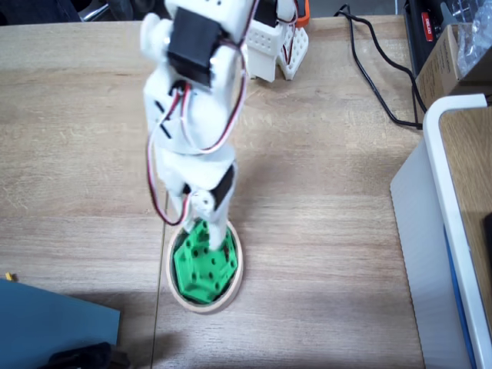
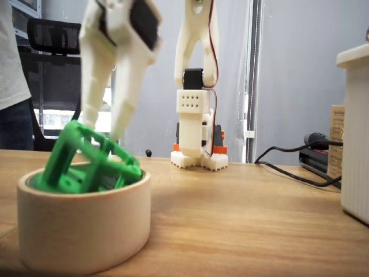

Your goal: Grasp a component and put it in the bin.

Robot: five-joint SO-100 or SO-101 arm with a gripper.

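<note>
The bright green hexagonal component (image 1: 201,265) lies tilted inside the beige tape-ring bin (image 1: 240,265), near the table's front edge. In the low fixed view the component (image 2: 86,161) leans with one edge raised above the wall of the bin (image 2: 81,225). My white gripper (image 1: 204,227) hangs tilted above it, its two fingers spread. The raised edge sits just under the fingertips. Seen from the side, the gripper (image 2: 104,130) is blurred while the part looks sharp, and background light shows between the fingers.
The arm's base (image 1: 273,46) stands at the back of the wooden table. A black cable (image 1: 377,77) runs to the back right. A large white-edged box (image 1: 453,231) fills the right side, and a blue sheet (image 1: 54,323) lies front left. A person's sleeve (image 2: 11,57) shows at far left.
</note>
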